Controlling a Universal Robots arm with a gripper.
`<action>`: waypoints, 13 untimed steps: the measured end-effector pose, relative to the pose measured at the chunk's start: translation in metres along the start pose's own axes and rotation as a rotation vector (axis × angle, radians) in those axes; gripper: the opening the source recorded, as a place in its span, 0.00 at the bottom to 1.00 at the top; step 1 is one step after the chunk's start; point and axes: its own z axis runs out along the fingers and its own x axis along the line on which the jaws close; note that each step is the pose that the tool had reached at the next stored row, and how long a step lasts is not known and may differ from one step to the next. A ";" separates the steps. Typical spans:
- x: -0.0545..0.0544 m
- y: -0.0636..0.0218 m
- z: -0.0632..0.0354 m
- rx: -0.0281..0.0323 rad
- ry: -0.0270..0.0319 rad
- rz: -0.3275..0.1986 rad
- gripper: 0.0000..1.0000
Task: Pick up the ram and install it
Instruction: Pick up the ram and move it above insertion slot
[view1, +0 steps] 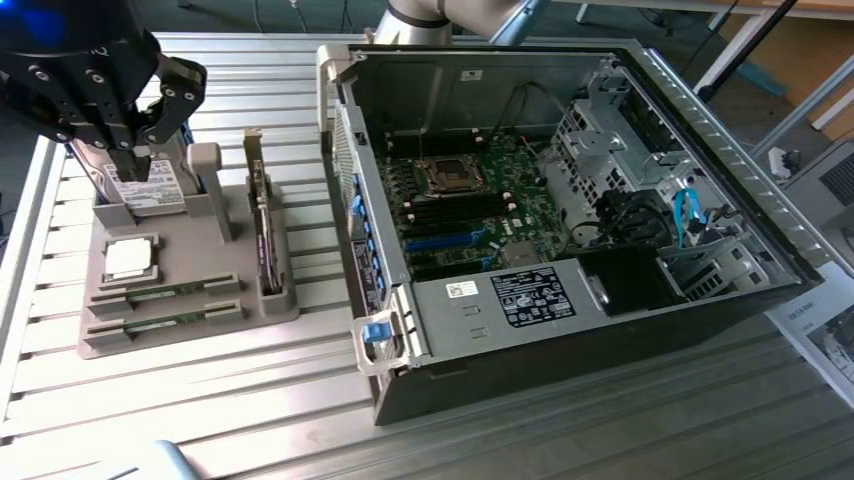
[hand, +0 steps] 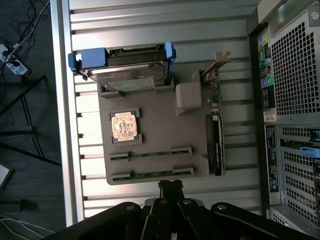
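Two green ram sticks stand on edge in parallel slots of the gray holder (view1: 200, 268) in the exterior view: the inner ram stick (view1: 171, 294) just beside the processor (view1: 130, 258), and the outer ram stick (view1: 163, 322) along the holder's near edge. Their chips are too small to make out. The black gripper (view1: 131, 150) hangs over the far end of the holder, well apart from both sticks, and covers most of the hard drive (view1: 144, 192). Its upper body is cut off by the frame. An expansion card (view1: 267, 240) stands upright in the holder, on the side nearest the open computer case (view1: 721, 130).

From the wrist view, the gripper (hand: 170, 186) has its fingertips pressed together with nothing between them. The outer ram stick (hand: 152, 174) lies nearest to them, with the inner ram stick (hand: 150, 154) beyond it. The processor (hand: 124, 126) is washed out by glare. The hard drive (hand: 130, 72) sits in a blue caddy, and the case's perforated wall (hand: 292, 75) is cut off at the edge.
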 end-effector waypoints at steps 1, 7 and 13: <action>0.000 0.0000 0.0000 0.0000 0.0000 0.000 0.10; 0.000 0.0000 0.0000 0.0001 0.0001 -0.002 0.10; 0.000 0.0000 0.0000 0.0004 0.0010 -0.025 0.10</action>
